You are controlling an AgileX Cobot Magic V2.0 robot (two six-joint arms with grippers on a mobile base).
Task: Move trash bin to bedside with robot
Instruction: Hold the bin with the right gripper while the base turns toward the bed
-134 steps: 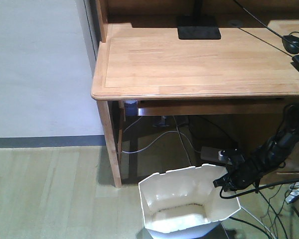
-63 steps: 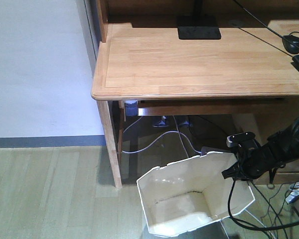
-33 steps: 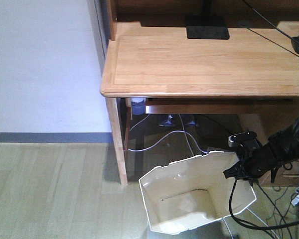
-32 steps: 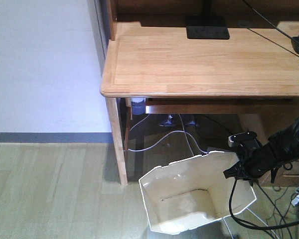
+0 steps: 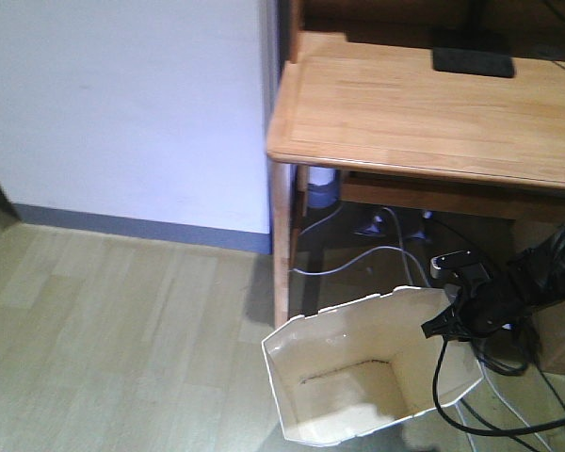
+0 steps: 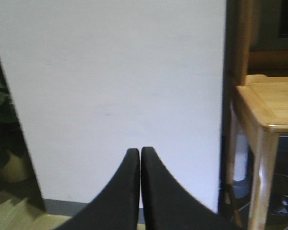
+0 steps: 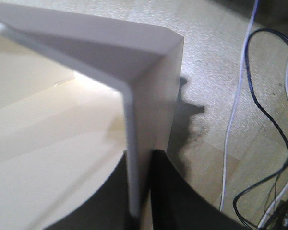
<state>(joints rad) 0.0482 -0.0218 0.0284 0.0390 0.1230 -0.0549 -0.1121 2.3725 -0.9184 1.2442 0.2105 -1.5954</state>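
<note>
White plastic, cream inside, the bin (image 5: pixel 344 377) is low over the wood floor (image 5: pixel 122 320), just in front of the desk (image 5: pixel 405 113) leg, with cables (image 5: pixel 358 268) trailing behind it. The right tool (image 5: pixel 444 325) holds its right rim, the bin wall pinched between both fingers (image 7: pixel 173 201). The left tool (image 6: pixel 140 191) is pressed closed on nothing, facing a white wall (image 6: pixel 110 86).

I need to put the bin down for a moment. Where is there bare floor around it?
Bare floor lies left of the trash bin, bordered by the wall's skirting behind and the desk leg on the right. Under the desk and right of the bin it is crowded with cables.
</note>
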